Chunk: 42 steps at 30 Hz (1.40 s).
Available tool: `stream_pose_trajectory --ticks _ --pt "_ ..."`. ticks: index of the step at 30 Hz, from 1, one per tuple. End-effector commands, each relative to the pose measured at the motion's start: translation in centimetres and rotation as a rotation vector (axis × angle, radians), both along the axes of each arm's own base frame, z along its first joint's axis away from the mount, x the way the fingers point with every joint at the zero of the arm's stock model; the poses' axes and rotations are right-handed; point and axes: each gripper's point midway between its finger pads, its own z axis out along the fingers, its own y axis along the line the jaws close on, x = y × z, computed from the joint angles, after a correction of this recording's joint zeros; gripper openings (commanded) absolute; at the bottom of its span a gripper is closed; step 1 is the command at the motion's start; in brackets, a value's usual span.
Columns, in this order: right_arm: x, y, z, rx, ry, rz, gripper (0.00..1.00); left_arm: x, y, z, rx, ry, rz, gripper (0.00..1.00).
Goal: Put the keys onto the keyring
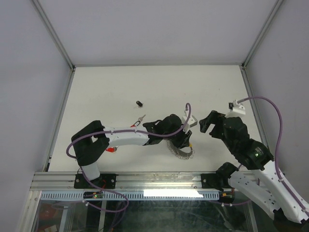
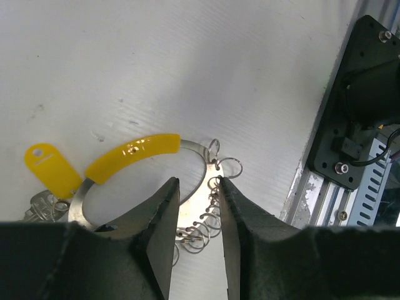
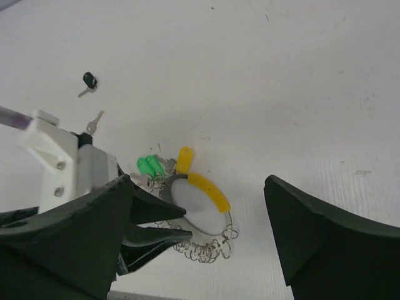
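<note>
Keyring lies close to the table edge.

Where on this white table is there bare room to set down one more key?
Free: the far half of the white table, between the small black-headed key and the far wall. Crowded: the near middle, where the left gripper stands over the metal hoop with a yellow sleeve, its wire rings and green-tagged keys.

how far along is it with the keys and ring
Early, it seems. Yellow-tagged key and green-tagged keys lie by the keyring; whether threaded is unclear. Left gripper open over its wire loops, right gripper open, empty. Black-headed key and bare key lie loose.
</note>
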Motion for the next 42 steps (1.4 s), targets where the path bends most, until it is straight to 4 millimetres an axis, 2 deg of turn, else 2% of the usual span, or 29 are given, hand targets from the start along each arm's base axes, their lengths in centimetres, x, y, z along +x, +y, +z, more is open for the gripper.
stream_pose_trajectory --ticks 1,6,9,19,42 --pt "-0.7 0.0 -0.3 0.049 0.087 -0.049 0.86 -0.1 -0.9 2.2 -0.088 0.002 -0.057 0.32" --pt "-1.3 -0.2 0.6 0.110 0.079 -0.067 0.81 -0.2 -1.5 0.5 -0.105 0.084 -0.109 0.34" --pt "-1.6 -0.6 1.2 0.130 0.065 -0.080 0.81 -0.2 -2.1 0.4 -0.120 0.099 -0.124 0.36" --pt "-2.1 -1.2 1.9 0.174 0.039 -0.108 0.81 -0.2 -3.0 -2.2 -0.071 0.137 -0.148 0.43" --pt "-2.1 -0.9 1.8 0.191 0.041 -0.101 0.81 0.0 -4.1 -3.6 -0.054 0.148 -0.185 0.39"
